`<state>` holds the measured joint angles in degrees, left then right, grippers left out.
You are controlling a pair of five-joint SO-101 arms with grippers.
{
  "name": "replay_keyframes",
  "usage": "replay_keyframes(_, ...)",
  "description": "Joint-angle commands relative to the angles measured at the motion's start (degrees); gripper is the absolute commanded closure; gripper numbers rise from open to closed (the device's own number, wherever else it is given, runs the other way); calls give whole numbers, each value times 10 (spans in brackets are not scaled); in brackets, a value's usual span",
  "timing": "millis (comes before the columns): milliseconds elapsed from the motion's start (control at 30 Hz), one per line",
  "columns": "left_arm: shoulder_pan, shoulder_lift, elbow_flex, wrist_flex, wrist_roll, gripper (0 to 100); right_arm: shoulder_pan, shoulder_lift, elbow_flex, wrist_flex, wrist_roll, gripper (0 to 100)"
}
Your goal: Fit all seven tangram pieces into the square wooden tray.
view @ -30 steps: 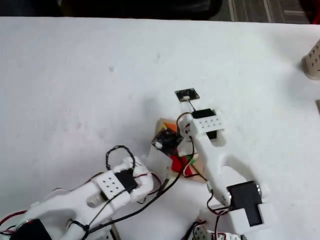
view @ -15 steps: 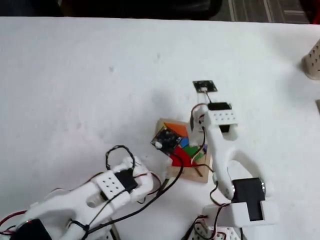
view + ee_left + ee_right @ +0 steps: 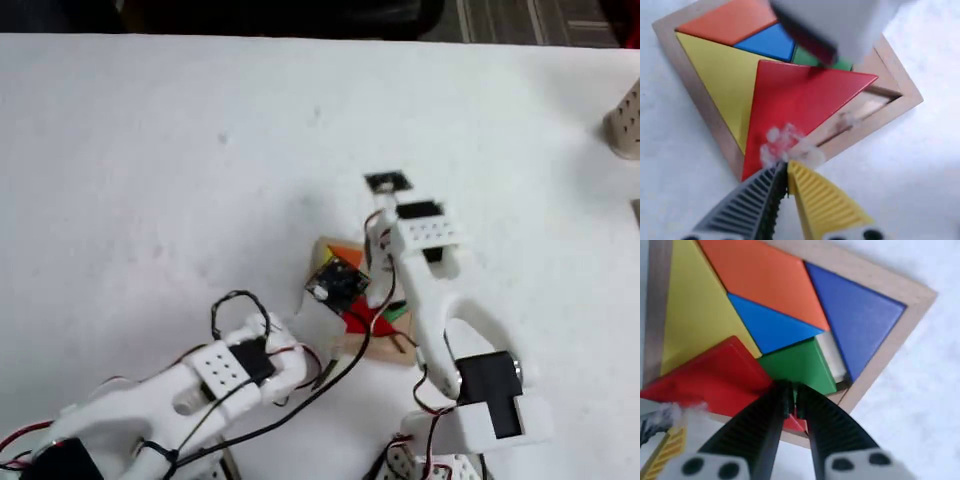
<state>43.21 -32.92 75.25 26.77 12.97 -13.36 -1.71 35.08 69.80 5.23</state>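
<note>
White table (image 3: pixel 150 150), wooden tray (image 3: pixel 900 92), red triangle (image 3: pixel 795 105) overlapping rim.

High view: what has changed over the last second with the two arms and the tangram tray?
The right arm swung off toward the picture's right, uncovering more of the tray, then came back partway over it. The right gripper is now at the edge of the red triangle. Nothing was visibly taken hold of or let go. The left arm, the left gripper and the tray stayed put.

tray (image 3: pixel 375 352) largely hidden, right arm (image 3: pixel 425 300) overlapping
</note>
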Motion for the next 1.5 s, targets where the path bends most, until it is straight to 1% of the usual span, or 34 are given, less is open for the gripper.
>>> replay_keyframes(0, -1, 2, -34, -1, -9, 978, 0, -1, 15, -35, 4, 981)
replay_keyframes(300, 0, 2, -34, -2, -9, 978, 63, 0, -9, -58, 9, 981)
replay_keyframes(433, 14, 4, -34, -16, -9, 978, 68, -5, -11, -56, 14, 981)
replay_keyframes(600, 46, 5, -35, -18, -6, 978, 66, -6, -22, -26, 29, 981)
replay_keyframes(700, 62, 5, -35, -18, 25, 978, 68, -7, -39, 1, 30, 981)
replay_keyframes(800, 67, 2, -38, -18, 33, 978, 86, -22, -44, 20, 30, 981)
replay_keyframes(867, 60, 2, -52, -13, 33, 978, 103, -51, -39, 20, 30, 981)
replay_keyframes(967, 29, 1, -73, -5, 33, 978, 116, -97, -11, 17, 30, 981)
replay_keyframes(1067, -41, 1, -112, 38, 31, 978, 119, -129, 28, 0, 30, 981)
replay_keyframes(1133, -92, 7, -128, 36, 18, 978, 120, -139, 45, -15, 30, 981)
replay_keyframes(1200, -124, 7, -130, 19, -9, 978, 120, -141, 48, -19, 30, 981)
replay_keyframes(1300, -138, 8, -122, 8, -18, 978, 120, -141, 49, -20, 29, 981)
replay_keyframes(1467, -118, 49, -98, -25, -18, 979, 120, -141, 51, -20, 29, 981)
